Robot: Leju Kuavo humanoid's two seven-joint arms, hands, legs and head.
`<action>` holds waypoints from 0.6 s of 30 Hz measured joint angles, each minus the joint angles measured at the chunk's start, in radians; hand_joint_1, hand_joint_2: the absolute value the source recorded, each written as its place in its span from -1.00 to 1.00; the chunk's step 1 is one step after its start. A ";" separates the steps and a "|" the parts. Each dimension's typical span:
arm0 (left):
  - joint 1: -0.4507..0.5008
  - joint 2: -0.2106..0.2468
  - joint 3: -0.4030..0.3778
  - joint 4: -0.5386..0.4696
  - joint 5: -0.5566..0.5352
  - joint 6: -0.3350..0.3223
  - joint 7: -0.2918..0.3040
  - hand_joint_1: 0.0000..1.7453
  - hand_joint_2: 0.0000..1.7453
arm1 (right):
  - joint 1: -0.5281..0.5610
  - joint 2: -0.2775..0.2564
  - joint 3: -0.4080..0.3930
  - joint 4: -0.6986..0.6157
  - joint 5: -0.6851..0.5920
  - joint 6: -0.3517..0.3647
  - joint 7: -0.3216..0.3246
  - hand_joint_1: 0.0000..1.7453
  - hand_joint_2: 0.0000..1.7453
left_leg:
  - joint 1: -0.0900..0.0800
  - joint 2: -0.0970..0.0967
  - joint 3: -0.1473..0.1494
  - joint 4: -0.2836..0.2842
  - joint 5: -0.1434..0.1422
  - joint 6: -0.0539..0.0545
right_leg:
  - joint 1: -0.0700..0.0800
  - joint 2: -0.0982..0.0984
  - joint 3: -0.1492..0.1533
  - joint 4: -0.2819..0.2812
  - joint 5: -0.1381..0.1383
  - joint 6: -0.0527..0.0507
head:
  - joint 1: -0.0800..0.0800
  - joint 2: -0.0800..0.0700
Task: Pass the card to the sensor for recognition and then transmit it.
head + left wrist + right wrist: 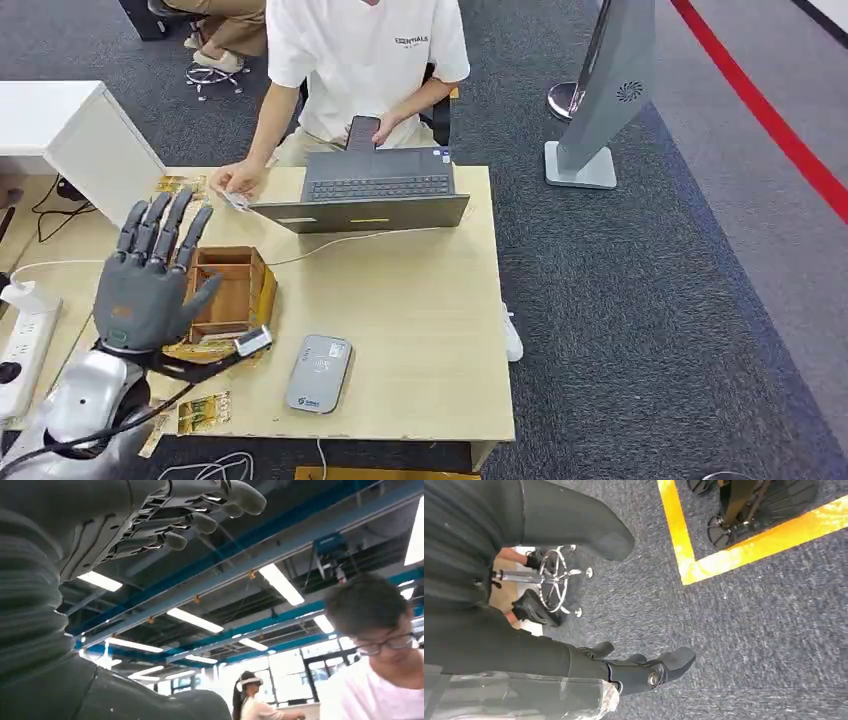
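Observation:
My left hand is raised above the table's left side, fingers spread and nothing in it; its fingers point up toward the ceiling. A person in a white shirt sits at the far side and holds a small pale card low over the table's far left corner. The grey card sensor lies flat near the front edge, right of my left hand. My right hand hangs over the grey carpet, thumb and fingers apart, holding nothing.
An open wooden box stands just right of my left hand. A laptop sits at the far edge. Gold packets lie at the front left. A white power strip and cabinet stand left; a grey stand stands right.

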 joint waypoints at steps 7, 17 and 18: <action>0.154 0.063 -0.024 -0.055 -0.009 0.053 -0.002 -1.00 1.00 | -0.001 0.000 -0.001 0.000 0.007 -0.001 -0.027 -1.00 1.00 | 0.000 -0.001 0.000 0.000 0.000 0.000 | 0.000 -0.002 0.001 0.000 0.000 0.000 | 0.000 0.000; 0.254 0.082 -0.035 0.006 0.017 0.084 0.003 -1.00 1.00 | -0.003 0.000 -0.001 0.000 0.019 -0.008 -0.018 -1.00 1.00 | 0.000 -0.002 0.000 0.000 0.000 0.000 | 0.000 -0.003 0.001 0.000 0.000 0.000 | 0.000 0.000; 0.259 0.082 -0.035 0.017 0.017 0.086 0.007 -1.00 1.00 | -0.003 0.000 -0.001 0.000 0.020 -0.008 -0.018 -1.00 1.00 | 0.000 -0.002 0.000 0.000 0.000 0.000 | 0.000 -0.003 0.001 0.000 0.000 0.000 | 0.000 0.000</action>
